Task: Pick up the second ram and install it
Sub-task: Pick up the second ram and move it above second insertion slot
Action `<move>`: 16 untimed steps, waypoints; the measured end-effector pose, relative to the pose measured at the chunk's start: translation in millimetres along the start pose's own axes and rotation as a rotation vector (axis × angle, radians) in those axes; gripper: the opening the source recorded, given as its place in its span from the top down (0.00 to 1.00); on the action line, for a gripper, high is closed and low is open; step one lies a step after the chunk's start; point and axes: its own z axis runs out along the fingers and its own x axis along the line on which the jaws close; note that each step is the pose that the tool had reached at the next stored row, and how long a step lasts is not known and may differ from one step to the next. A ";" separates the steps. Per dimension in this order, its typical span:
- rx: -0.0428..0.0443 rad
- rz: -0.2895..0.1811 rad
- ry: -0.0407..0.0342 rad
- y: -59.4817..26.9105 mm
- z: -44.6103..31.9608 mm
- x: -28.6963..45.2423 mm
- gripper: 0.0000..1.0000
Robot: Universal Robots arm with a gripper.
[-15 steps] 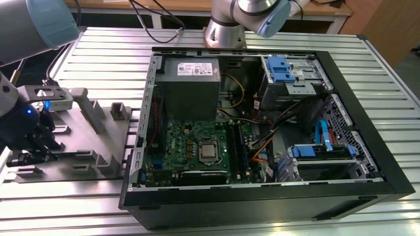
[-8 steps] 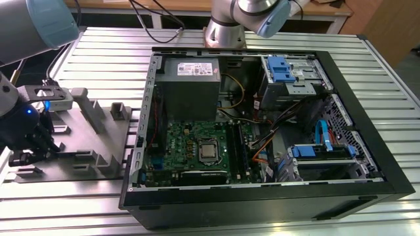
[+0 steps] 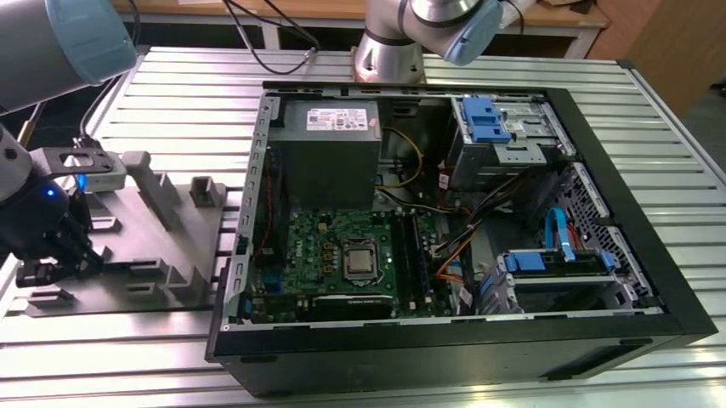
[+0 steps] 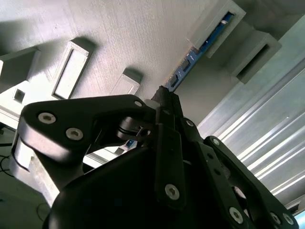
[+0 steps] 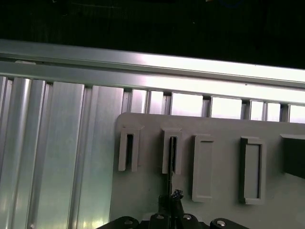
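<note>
Starting with the exterior view, the jaws hang low over the grey parts tray (image 3: 148,246) at the exterior view's left. The tray lies on the ribbed metal surface (image 3: 170,93), just beside the open computer case (image 3: 454,340) in the middle. Inside the case a green motherboard (image 3: 329,246) faces up, with a grey power supply (image 3: 329,144) next to it.

In the second wrist view, the black jaws come together at their tips on the near end of the second ram (image 4: 205,45). It is a thin blue board seen edge-on. Its far end stands in a raised slotted holder of the tray (image 4: 119,38).

In the first wrist view, the ram (image 5: 170,157) shows as a thin dark edge. It runs from the closed jaw tips into one of the narrow upright holders on the tray (image 5: 224,129). The ribbed surface (image 5: 57,143) lies alongside.
</note>
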 end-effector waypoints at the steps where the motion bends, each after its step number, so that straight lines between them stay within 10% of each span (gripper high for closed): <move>1: 0.0000 0.000 0.0000 0.0 0.0 0.0 0.87; 16: 0.0027 0.071 -0.0006 0.0 0.9 0.0 0.88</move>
